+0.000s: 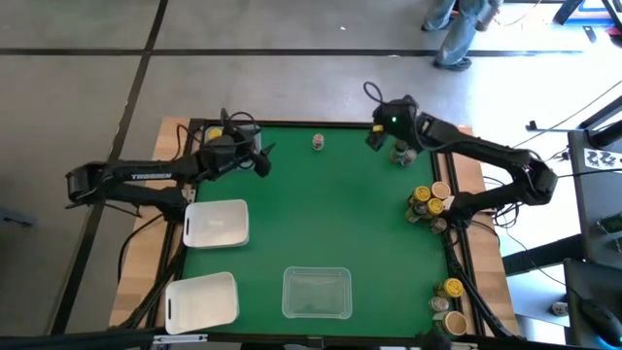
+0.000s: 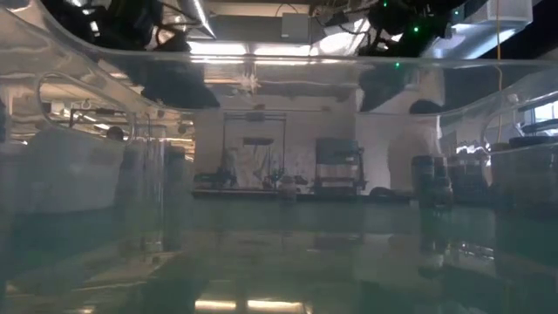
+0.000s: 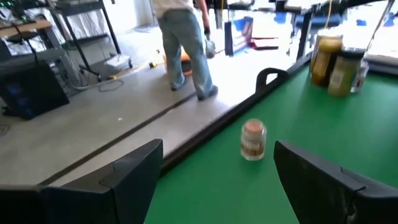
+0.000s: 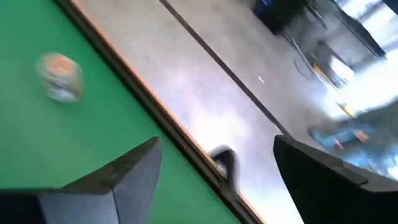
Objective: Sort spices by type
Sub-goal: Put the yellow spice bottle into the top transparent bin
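Nearest, along the table's front edge, stands a clear rectangular tray [image 1: 316, 293] of thin glossy plastic, with an opaque white tray [image 1: 201, 299] to its left and another white tray [image 1: 216, 224] farther back, all with rounded corners. On the smooth green mat [image 1: 330, 214] small cylindrical spice jars cluster at the right edge: a front group [image 1: 449, 301] with a yellow lid showing, and a middle group [image 1: 430, 202] with yellow and orange-tan lids. Farther back, the left gripper [image 1: 262, 160] hovers with fingers released, holding nothing; white lettering on its arm reads "TROSSEN". One lone jar [image 1: 318, 143], orange-tan lidded with an unreadable paper label, stands near the far edge between the arms. The right gripper [image 1: 374, 136] hangs by two more jars [image 1: 402, 153], fingers spread and empty. Beyond, a person's legs [image 1: 457, 29] stand on grey floor.
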`<state>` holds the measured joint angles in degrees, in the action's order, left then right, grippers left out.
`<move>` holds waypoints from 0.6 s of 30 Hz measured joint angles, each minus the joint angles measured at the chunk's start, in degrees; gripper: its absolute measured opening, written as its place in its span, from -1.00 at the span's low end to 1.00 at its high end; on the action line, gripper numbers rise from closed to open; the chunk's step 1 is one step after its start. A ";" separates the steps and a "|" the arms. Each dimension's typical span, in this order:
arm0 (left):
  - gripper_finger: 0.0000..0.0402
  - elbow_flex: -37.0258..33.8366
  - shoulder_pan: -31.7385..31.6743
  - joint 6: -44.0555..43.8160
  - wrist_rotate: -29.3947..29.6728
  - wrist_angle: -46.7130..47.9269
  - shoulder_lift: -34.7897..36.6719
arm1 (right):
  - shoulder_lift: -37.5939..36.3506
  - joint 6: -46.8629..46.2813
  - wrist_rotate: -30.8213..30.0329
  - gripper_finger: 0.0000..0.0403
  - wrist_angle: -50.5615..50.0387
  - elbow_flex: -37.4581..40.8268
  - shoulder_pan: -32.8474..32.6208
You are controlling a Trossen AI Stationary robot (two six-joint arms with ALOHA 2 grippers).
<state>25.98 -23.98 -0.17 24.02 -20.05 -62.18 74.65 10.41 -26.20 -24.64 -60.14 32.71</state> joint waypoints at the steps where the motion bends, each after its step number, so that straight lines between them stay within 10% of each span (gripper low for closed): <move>1: 0.52 -0.44 -0.01 0.21 0.00 -0.87 -0.88 | 0.07 -0.04 -0.19 0.53 -1.60 -0.54 1.27; 9: 0.52 -0.76 -0.01 2.54 0.01 -4.60 -3.57 | 0.19 -2.92 2.48 0.39 -12.45 -1.16 11.53; 18: 0.52 -0.76 -0.01 3.59 0.02 -5.10 -3.57 | 0.22 -5.90 10.02 -0.45 -21.77 -1.16 15.87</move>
<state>25.21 -23.99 3.42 24.03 -25.15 -65.76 74.87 4.51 -16.18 -46.41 -61.30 48.58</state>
